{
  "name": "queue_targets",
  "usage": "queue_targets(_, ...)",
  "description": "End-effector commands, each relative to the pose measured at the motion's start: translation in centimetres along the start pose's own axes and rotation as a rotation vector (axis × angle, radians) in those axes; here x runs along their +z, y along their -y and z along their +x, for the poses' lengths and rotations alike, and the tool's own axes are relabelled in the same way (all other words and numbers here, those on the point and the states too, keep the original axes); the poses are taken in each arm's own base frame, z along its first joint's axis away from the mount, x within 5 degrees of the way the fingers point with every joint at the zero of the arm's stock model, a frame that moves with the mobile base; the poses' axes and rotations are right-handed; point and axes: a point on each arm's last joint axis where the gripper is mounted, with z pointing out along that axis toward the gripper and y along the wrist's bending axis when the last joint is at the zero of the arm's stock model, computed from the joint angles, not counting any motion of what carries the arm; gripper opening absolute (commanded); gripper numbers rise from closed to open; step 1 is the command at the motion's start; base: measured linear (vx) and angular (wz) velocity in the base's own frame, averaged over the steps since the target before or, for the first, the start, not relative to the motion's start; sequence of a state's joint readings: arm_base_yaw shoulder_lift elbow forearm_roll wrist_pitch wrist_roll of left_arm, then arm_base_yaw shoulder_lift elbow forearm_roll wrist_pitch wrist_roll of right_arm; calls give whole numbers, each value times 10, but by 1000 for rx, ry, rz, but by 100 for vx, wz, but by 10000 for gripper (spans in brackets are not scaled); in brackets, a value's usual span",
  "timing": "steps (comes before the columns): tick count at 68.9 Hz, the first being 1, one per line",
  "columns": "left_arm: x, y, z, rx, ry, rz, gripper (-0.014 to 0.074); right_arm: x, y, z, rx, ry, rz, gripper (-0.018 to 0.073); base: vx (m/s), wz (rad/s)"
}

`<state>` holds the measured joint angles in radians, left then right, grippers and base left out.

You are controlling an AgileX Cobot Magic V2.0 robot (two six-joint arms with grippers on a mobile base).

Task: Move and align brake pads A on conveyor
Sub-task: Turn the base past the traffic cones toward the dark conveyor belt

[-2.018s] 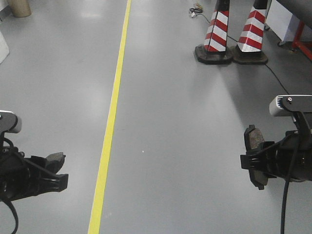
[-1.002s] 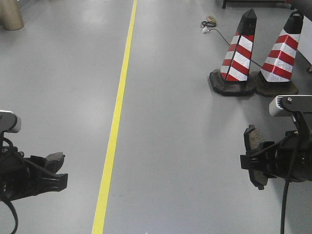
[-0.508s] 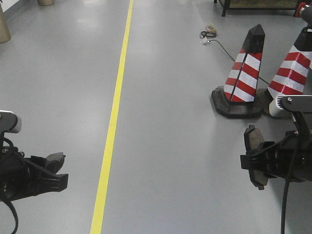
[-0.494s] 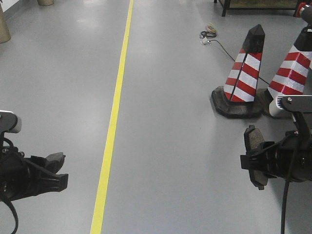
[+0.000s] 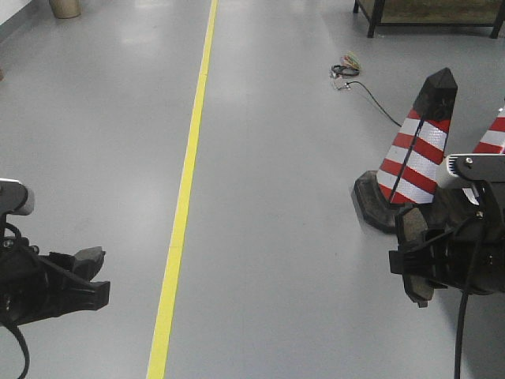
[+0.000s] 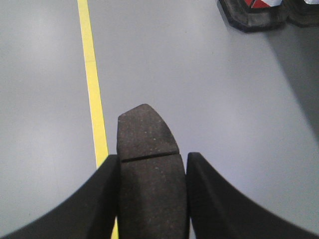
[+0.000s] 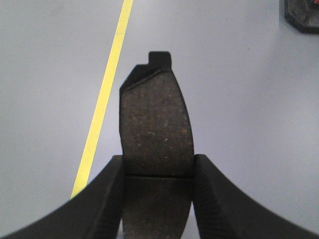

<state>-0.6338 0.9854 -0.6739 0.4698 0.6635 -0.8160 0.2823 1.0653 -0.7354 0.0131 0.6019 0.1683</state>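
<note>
Each of my grippers carries one dark-grey brake pad above a grey floor. My left gripper (image 5: 88, 272) is shut on a brake pad (image 5: 89, 257); in the left wrist view that grooved pad (image 6: 147, 132) sticks out forward between the jaws of the left gripper (image 6: 153, 157). My right gripper (image 5: 404, 264) is shut on a second pad (image 5: 410, 227), held on edge. In the right wrist view this brownish pad (image 7: 157, 117) has a small tab at its far end, with the right gripper (image 7: 158, 160) clamping it at the groove. The conveyor is out of view.
A yellow floor line (image 5: 186, 185) runs away from me left of centre. A red-and-white cone (image 5: 420, 162) stands close by my right gripper, a second cone (image 5: 494, 133) behind it. A cable (image 5: 371, 93) trails across the floor. A table frame (image 5: 371, 16) stands at the far right.
The floor scene has slid toward me: the cones have come nearer and lower right, and the far table frame has come into view. Both grippers still hold their pads the same way.
</note>
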Motion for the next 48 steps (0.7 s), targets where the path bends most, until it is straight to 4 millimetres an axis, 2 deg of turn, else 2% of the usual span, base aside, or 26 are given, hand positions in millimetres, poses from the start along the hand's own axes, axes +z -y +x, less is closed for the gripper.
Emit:
queue_targets(1,-7,4,-11,11,77,42,72,-10,-2,-15,-7,115,-16,60,53,-4)
queue_targets(48,-7,4,-11,11,77,42,72,-10,-2,-15,-7,115,-16,60,49,-3)
